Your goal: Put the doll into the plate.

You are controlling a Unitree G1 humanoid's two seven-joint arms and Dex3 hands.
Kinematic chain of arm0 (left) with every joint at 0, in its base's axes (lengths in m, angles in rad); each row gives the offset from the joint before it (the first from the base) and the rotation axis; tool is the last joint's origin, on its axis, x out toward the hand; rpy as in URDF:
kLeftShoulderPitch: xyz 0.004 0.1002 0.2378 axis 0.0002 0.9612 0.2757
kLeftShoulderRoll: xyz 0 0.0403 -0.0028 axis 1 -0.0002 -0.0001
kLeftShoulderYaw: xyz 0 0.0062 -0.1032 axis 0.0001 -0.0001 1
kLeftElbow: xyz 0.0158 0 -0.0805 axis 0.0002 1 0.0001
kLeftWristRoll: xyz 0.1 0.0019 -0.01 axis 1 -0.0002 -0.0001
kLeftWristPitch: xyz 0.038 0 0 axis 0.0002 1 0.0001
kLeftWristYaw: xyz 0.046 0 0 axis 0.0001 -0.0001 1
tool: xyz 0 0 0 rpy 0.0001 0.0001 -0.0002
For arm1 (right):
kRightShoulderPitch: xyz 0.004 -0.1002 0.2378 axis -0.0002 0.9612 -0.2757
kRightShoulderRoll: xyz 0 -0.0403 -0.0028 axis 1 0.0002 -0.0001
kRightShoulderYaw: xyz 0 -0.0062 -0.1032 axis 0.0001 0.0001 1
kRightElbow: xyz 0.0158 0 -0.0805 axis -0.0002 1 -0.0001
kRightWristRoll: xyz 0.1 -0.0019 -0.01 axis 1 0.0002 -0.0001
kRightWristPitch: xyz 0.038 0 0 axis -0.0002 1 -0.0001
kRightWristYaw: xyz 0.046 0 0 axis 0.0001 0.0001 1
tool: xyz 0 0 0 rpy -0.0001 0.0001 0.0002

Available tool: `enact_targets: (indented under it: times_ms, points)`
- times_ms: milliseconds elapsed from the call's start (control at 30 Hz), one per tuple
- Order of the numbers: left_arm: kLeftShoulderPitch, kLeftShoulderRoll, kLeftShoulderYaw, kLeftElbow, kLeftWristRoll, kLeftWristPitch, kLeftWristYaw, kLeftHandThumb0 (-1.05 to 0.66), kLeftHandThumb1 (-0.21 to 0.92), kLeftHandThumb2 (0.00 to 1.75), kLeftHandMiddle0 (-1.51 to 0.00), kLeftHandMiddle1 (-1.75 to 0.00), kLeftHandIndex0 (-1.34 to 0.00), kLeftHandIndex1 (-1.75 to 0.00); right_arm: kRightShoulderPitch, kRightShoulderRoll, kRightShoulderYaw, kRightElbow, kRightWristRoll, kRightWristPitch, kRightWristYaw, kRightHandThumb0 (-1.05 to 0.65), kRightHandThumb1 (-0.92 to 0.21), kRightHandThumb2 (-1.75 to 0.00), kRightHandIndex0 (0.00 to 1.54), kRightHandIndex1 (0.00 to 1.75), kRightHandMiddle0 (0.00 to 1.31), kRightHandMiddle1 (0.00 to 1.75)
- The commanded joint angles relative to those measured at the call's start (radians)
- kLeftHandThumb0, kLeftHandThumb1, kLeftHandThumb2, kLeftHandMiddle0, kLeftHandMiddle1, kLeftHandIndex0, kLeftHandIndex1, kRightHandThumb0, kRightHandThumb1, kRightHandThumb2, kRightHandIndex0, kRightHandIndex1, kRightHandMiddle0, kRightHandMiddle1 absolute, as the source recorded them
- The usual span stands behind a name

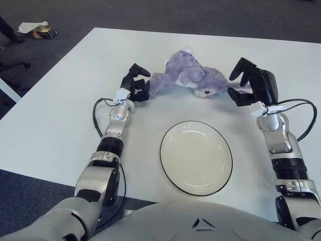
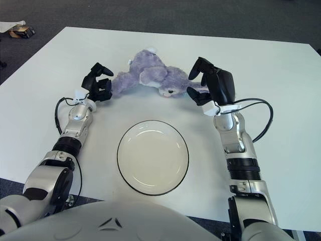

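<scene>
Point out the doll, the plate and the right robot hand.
doll (image 1: pixel 188 78): left eye view, on its purple body.
plate (image 1: pixel 196 156): left eye view, on its bare centre.
right robot hand (image 1: pixel 251 86): left eye view, on the middle of the hand.

Place: we see what looks like an office or lab.
Floor: dark grey carpet (image 1: pixel 200 15).
Furniture: plain white table (image 1: pixel 60 115); chair base (image 1: pixel 12 65) at left.
</scene>
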Motion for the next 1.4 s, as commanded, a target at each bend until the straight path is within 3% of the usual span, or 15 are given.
enact_targets:
  times_ms: [0, 267, 333, 367, 400, 467, 567, 700, 900, 1100, 1367]
  points:
    - [0.126, -0.026, -0.02, 0.081, 0.031, 0.004, 0.015, -0.41, 0.54, 1.03, -1.08, -1.75, -0.43, -1.75, -0.038, -0.033, 0.013, 0.019, -0.022, 0.007, 0.011, -0.01, -0.28, -1.34, 0.7, 1.65, 0.38, 1.75]
    - [0.125, -0.033, -0.025, 0.083, 0.043, 0.007, 0.033, -0.41, 0.54, 1.03, -1.09, -1.75, -0.43, -1.75, -0.095, -0.089, 0.048, 0.072, -0.077, -0.025, -0.01, -0.01, -0.43, -1.11, 0.63, 1.51, 0.34, 1.75]
    - [0.124, -0.035, -0.025, 0.084, 0.044, 0.008, 0.033, -0.41, 0.54, 1.03, -1.09, -1.75, -0.43, -1.75, -0.108, -0.101, 0.059, 0.075, -0.09, -0.02, 0.001, -0.01, -0.58, -0.92, 0.53, 1.51, 0.25, 1.75]
    - [0.124, -0.036, -0.025, 0.084, 0.044, 0.008, 0.033, -0.41, 0.54, 1.03, -1.09, -1.75, -0.43, -1.75, -0.112, -0.105, 0.064, 0.074, -0.092, -0.017, 0.008, -0.12, -0.56, -0.91, 0.45, 1.52, 0.2, 1.71]
    - [0.124, -0.037, -0.025, 0.085, 0.044, 0.008, 0.033, -0.41, 0.54, 1.03, -1.09, -1.75, -0.43, -1.75, -0.116, -0.108, 0.067, 0.074, -0.09, -0.015, 0.016, -0.36, -0.48, -0.94, 0.31, 1.54, 0.1, 1.65]
    - [0.123, -0.04, -0.024, 0.086, 0.045, 0.006, 0.035, -0.41, 0.54, 1.03, -1.09, -1.75, -0.43, -1.75, -0.123, -0.112, 0.073, 0.074, -0.082, -0.013, 0.03, -0.48, -0.44, -0.97, 0.22, 1.51, 0.05, 1.58]
    - [0.123, -0.044, -0.024, 0.087, 0.046, 0.002, 0.039, -0.41, 0.55, 1.03, -1.1, -1.75, -0.43, -1.75, -0.137, -0.117, 0.083, 0.078, -0.071, -0.012, 0.051, -0.61, -0.44, -0.95, 0.13, 1.28, 0.02, 1.37]
    - [0.122, -0.049, -0.026, 0.087, 0.049, 0.0, 0.044, -0.41, 0.55, 1.03, -1.1, -1.75, -0.43, -1.75, -0.152, -0.127, 0.095, 0.086, -0.075, -0.011, 0.066, -0.7, -0.5, -0.88, 0.08, 1.11, 0.0, 1.21]
    - [0.123, -0.049, -0.035, 0.083, 0.061, 0.007, 0.058, -0.41, 0.55, 1.02, -1.1, -1.75, -0.43, -1.75, -0.189, -0.141, 0.121, 0.114, -0.083, -0.023, 0.091, -0.89, -0.71, -0.6, 0.01, 0.71, 0.0, 0.87]
    - [0.123, -0.047, -0.045, 0.081, 0.068, 0.016, 0.068, -0.41, 0.55, 1.02, -1.08, -1.75, -0.43, -1.75, -0.207, -0.15, 0.14, 0.128, -0.074, -0.028, 0.121, -0.99, -0.8, -0.46, 0.0, 0.36, 0.0, 0.64]
    - [0.123, -0.05, -0.047, 0.08, 0.068, 0.02, 0.074, -0.41, 0.56, 1.02, -1.05, -1.75, -0.43, -1.75, -0.24, -0.152, 0.165, 0.155, -0.056, -0.005, 0.199, -1.04, -0.87, -0.39, 0.0, 0.04, 0.0, 0.3]
